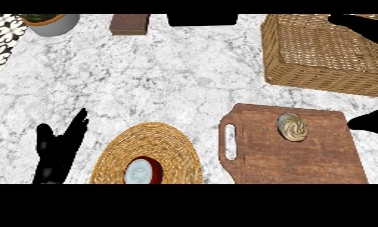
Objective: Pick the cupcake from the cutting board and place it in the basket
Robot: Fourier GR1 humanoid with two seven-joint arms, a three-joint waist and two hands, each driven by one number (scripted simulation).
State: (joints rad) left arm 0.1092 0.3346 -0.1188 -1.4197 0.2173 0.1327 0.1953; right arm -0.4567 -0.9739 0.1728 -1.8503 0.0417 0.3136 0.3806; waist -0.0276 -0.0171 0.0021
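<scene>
The cupcake (292, 126), seen from above with a pale swirled top, sits on the brown wooden cutting board (295, 161) at the lower right, near the board's far edge. The woven wicker basket (306, 71) stands behind the board at the upper right. A small black part of my right hand (366, 122) shows at the view's right edge, just right of the board and about level with the cupcake, not touching it. My left hand (57, 146) rests open at the lower left, fingers up, far from the board.
A round woven mat (155, 141) with a red dish (142, 172) lies left of the board. A plant pot (52, 23), a brown block (130, 24) and a black object (203, 19) line the far edge. A dark shape (354, 22) overlaps the basket's far right corner.
</scene>
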